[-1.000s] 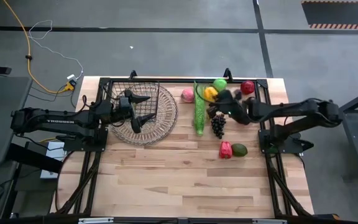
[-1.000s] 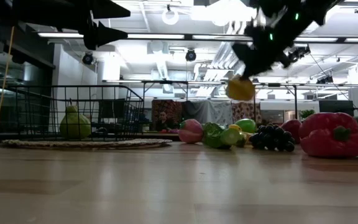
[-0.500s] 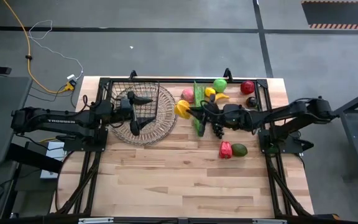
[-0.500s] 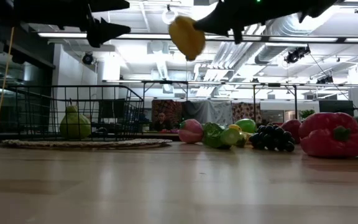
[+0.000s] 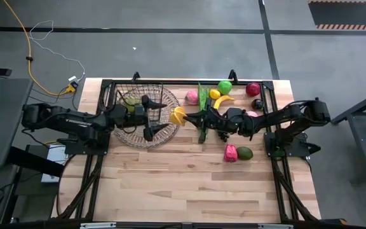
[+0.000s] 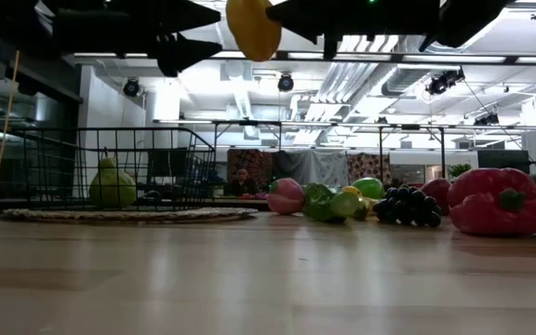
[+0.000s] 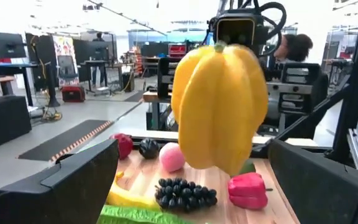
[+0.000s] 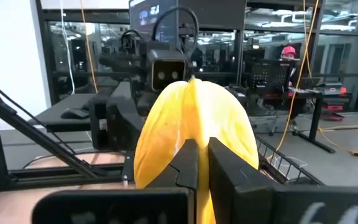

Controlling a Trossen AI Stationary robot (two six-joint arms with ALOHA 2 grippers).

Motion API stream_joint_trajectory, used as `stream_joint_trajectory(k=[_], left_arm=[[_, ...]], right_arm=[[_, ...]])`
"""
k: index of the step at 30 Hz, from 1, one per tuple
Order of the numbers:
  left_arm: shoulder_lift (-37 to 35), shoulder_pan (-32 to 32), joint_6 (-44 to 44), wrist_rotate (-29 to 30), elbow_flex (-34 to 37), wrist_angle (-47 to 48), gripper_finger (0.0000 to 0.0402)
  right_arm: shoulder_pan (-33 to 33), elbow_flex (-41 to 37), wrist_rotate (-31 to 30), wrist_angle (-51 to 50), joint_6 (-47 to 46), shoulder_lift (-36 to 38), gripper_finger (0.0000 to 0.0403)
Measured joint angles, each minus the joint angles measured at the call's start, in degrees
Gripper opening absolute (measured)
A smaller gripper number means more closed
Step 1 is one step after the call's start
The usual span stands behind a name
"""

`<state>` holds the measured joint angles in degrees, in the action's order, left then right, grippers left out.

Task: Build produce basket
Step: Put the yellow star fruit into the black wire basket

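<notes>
A yellow ribbed fruit [image 5: 178,115] hangs in the air at the right edge of the wicker tray [image 5: 164,137], held by my right gripper [image 5: 187,116], which is shut on it. My left gripper [image 5: 157,116] is open over the tray and faces the fruit. In the left wrist view the fruit [image 7: 219,106] fills the space just ahead of the spread fingers. The black wire basket [image 5: 137,95] stands on the tray with a green pear [image 6: 112,184] inside. The other produce lies on the table's far right part: peach [image 5: 192,97], green stalk [image 5: 203,122], grapes [image 6: 408,206], red pepper [image 5: 231,153], avocado [image 5: 244,152]. My right gripper pinches one rib of the yellow fruit [image 8: 197,146] between its two fingers [image 8: 225,174], with only a thin strip of yellow between them. The fingers come level from the table's right side. The fruit [image 6: 252,28] is lifted clear, high above the table.
A green apple [image 5: 225,86], a red apple [image 5: 253,89], a banana [image 5: 224,100] and a dark fruit [image 5: 256,104] sit near the far right edge. Bare wood [image 5: 183,184] covers the near half of the table. Black frame rails [image 5: 100,165] run along both sides.
My right gripper has carried the yellow fruit up from over the produce pile and toward the table's left, to the tray's right edge. My left gripper has reached toward the table's right across the tray, staying open, and now faces the fruit.
</notes>
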<state>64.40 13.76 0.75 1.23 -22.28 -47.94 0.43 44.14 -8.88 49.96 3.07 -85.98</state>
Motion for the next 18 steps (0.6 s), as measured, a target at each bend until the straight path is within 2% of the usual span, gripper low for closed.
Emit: stream_joint_trajectory(k=[3, 6, 11, 14, 18], left_arm=[[2.64, 0.0, -0.23, -0.37, -0.01, -3.22, 0.0399], [4.72, -0.01, -0.58, -3.28, -0.68, -4.94, 0.0399], [7.17, -1.37, 0.11, -5.73, -2.59, -5.05, 0.0389], [7.61, -2.19, 1.32, -4.54, -3.13, -5.16, 0.0362], [7.61, -2.62, 1.4, -0.65, -3.13, -5.14, 0.0305]], right_arm=[[0.0, 0.0, 0.04, 0.51, 0.93, -0.01, 0.0003], [0.0, 0.0, 0.08, 0.45, 1.51, -0.01, 0.0003], [0.0, 0.0, 0.43, 0.4, 1.92, -0.01, 0.0003], [0.0, 0.0, 0.58, 0.36, 1.95, -0.01, 0.0003], [0.0, 0.0, 0.56, 0.28, 2.38, -0.01, 0.0003]])
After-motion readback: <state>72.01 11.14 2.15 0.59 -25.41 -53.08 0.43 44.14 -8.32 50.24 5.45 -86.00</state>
